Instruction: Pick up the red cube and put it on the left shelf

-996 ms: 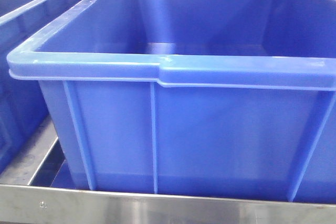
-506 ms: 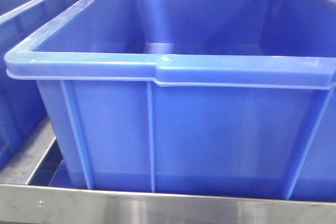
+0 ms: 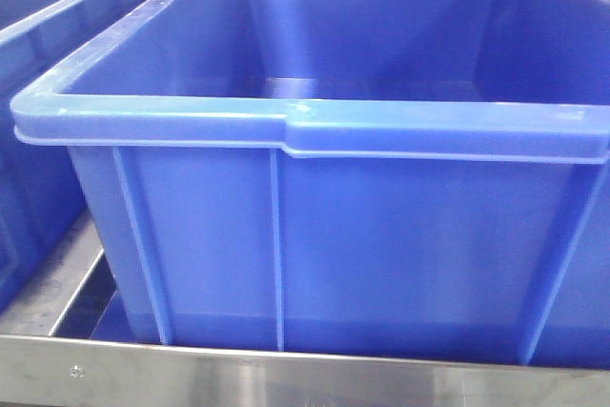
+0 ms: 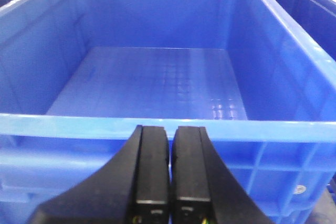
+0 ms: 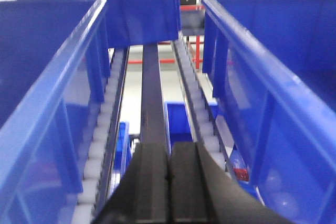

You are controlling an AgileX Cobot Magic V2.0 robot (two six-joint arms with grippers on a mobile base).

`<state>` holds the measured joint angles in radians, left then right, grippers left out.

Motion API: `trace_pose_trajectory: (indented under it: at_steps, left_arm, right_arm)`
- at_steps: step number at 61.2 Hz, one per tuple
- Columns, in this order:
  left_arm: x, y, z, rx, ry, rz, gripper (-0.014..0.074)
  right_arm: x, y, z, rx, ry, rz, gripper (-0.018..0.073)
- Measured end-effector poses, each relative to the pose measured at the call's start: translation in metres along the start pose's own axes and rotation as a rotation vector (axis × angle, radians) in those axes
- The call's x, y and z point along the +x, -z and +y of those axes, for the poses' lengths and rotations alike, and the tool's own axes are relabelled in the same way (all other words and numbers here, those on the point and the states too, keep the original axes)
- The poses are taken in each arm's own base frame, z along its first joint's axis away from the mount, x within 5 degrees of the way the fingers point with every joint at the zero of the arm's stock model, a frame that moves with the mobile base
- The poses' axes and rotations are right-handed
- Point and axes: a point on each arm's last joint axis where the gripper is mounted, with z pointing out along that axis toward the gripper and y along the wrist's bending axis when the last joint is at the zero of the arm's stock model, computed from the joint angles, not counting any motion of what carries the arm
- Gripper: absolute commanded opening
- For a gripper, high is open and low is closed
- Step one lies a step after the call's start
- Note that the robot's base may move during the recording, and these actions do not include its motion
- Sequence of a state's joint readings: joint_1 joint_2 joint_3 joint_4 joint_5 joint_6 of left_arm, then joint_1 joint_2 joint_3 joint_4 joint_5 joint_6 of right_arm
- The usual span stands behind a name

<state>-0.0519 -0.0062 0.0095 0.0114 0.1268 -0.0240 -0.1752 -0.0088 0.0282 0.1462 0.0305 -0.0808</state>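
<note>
In the right wrist view a small red patch (image 5: 240, 173) shows low down, beside the right blue bin (image 5: 273, 77) and below the roller track. I cannot tell whether it is the red cube. My right gripper (image 5: 169, 148) is shut with nothing in it and hangs over the gap between two bins. My left gripper (image 4: 170, 129) is shut and empty too, just in front of the near rim of an empty blue bin (image 4: 157, 127). The front view shows neither gripper, only a blue bin (image 3: 315, 126) on the shelf's metal edge (image 3: 286, 378).
A second blue bin (image 3: 57, 16) stands to the left in the front view. White roller tracks (image 5: 102, 135) and a dark centre rail (image 5: 152, 98) run between the left bin (image 5: 47, 93) and the right one. More blue bins stand at the back (image 5: 142, 9).
In the front view the bin slid a few pixels left, then back right. Nothing else differs.
</note>
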Motion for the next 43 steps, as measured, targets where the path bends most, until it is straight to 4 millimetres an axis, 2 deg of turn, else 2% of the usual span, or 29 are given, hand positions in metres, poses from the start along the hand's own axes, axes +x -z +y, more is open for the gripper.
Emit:
trace_pose_trajectory:
  at_steps: [43]
  left_arm:
    - [0.0000,0.0000,0.0000,0.000,0.000,0.000,0.0102]
  right_arm:
    - [-0.0011,0.0002,0.0033,-0.059,0.007,-0.011,0.0055]
